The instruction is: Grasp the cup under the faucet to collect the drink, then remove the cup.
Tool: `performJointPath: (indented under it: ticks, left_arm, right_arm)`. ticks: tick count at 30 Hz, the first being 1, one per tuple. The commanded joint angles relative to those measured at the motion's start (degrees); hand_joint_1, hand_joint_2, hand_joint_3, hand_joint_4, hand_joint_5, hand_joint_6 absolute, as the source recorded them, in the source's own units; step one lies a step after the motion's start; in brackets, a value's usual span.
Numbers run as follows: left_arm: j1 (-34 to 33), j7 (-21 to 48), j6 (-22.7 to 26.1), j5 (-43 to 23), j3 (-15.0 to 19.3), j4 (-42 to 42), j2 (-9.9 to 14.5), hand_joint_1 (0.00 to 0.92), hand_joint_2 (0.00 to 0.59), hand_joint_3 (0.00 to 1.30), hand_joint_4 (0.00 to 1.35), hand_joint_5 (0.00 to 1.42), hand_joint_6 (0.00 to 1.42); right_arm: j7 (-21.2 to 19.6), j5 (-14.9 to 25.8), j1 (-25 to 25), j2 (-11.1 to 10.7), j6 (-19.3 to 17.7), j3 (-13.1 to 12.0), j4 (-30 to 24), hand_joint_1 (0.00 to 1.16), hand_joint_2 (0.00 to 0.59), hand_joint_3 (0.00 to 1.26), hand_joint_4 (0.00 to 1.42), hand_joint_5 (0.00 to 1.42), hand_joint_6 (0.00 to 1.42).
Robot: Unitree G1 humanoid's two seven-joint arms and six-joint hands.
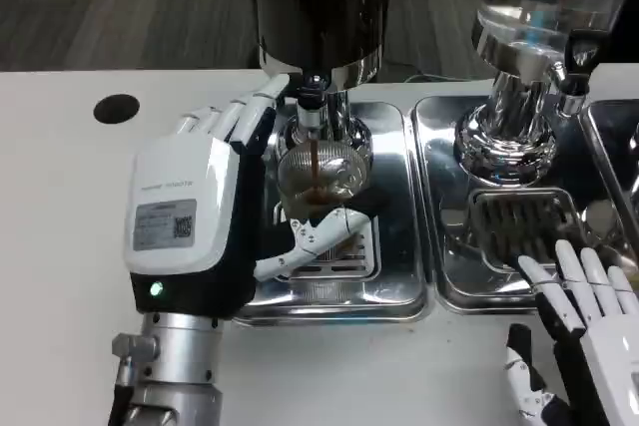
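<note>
The clear glass cup (pixel 318 182) is held above the polished steel drip tray (pixel 394 286) directly beneath the chrome faucet (pixel 312 112) of the dark cylindrical drink dispenser (pixel 319 7). A thin brown stream falls from the faucet into the cup, and dark liquid lies in its lower part; the level is hard to read. The left hand (pixel 215 221) grasps the cup, fingers behind it and the thumb across its front. The right hand (pixel 584 331) rests released at the near edge of the second steel tray (pixel 444 197), fingers apart, holding nothing, below the clear-bodied dispenser (pixel 539 7). Both trays sit on the white bench (pixel 60 207). Assessment: grasp and positioning are complete and collection is under way; stopping the flow and withdrawing the cup remain outstanding.
</note>
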State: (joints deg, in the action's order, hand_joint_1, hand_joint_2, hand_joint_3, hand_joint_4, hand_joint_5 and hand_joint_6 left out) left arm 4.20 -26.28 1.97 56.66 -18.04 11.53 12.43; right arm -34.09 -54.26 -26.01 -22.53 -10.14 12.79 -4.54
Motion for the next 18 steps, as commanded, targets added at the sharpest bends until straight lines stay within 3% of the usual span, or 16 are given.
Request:
performJointPath:
  ticks: [1,11,18]
  left_arm:
    - [1.32,0.25,0.07,-0.12,-0.29,-1.45,0.16,0.000,0.065,0.36,0.32,0.42,0.35]
    - [1.27,0.26,0.10,-0.18,-0.01,-0.85,0.22,0.000,0.065,0.36,0.32,0.42,0.34]
    - [1.23,0.28,0.51,0.25,1.20,1.11,0.60,0.000,0.067,0.24,0.15,0.35,0.32]
  right_arm:
    - [-0.38,-0.11,-0.14,-0.10,0.07,-0.14,-0.37,0.25,0.576,0.17,0.00,0.00,0.03]
    - [-0.52,-0.09,-0.32,-0.12,0.03,-0.19,-0.27,0.28,0.567,0.17,0.00,0.00,0.03]
    - [-0.38,0.11,-0.14,-0.19,-0.11,-0.32,-0.36,0.29,0.567,0.17,0.00,0.00,0.03]
